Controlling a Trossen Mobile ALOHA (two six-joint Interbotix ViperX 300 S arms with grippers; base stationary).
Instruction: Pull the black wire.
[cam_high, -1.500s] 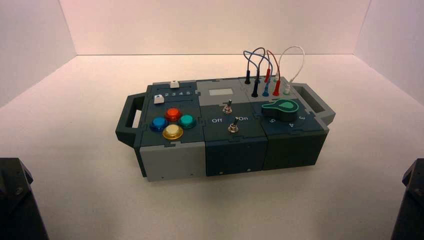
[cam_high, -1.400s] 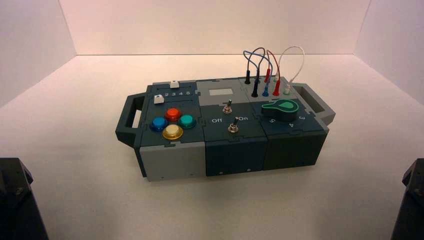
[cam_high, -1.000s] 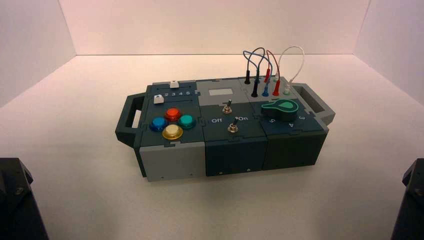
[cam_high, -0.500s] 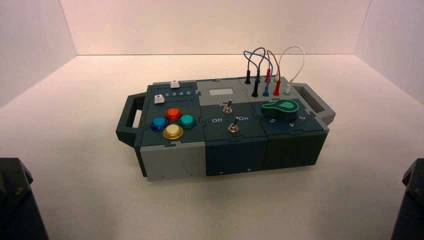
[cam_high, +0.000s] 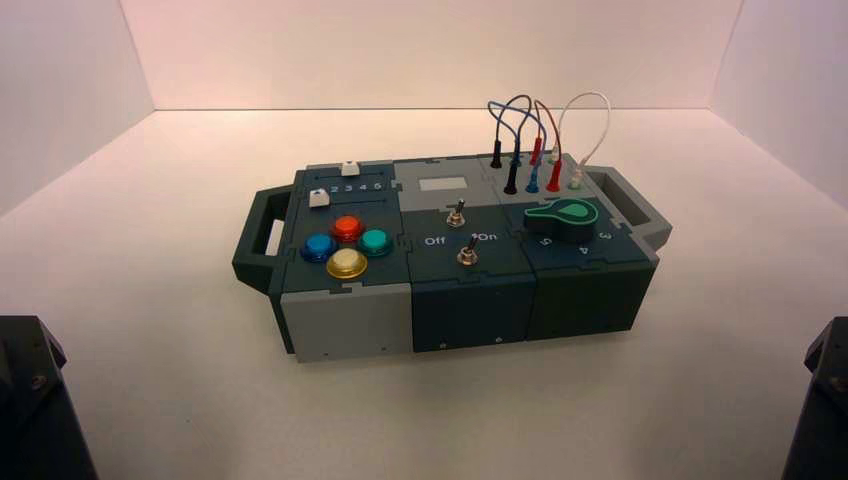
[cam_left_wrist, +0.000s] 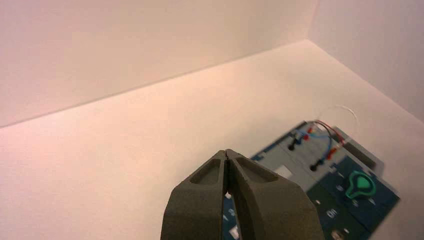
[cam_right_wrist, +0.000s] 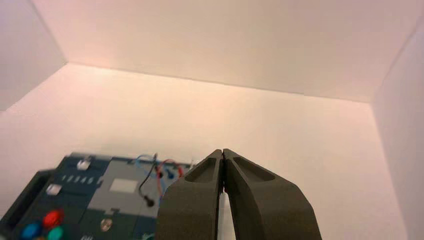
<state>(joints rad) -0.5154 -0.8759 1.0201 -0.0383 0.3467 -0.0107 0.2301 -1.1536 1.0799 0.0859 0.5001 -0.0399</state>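
Observation:
The black wire (cam_high: 511, 176) is a short dark loop with a slim black plug at each end, both plugged into the box's (cam_high: 470, 300) far right corner, next to the blue, red and white leads. It also shows in the left wrist view (cam_left_wrist: 291, 147) and the right wrist view (cam_right_wrist: 148, 183). My left gripper (cam_left_wrist: 226, 153) is shut and empty, far from the box. My right gripper (cam_right_wrist: 222, 151) is shut and empty, also far from the wire. Both arms are raised above the table and moving, the left arm (cam_high: 30, 400) and the right arm (cam_high: 822, 400).
The box carries four coloured round buttons (cam_high: 346, 243) at the left, two toggle switches (cam_high: 465, 253) in the middle and a green knob (cam_high: 563, 215) at the right. Handles stick out at both ends. White walls enclose the table.

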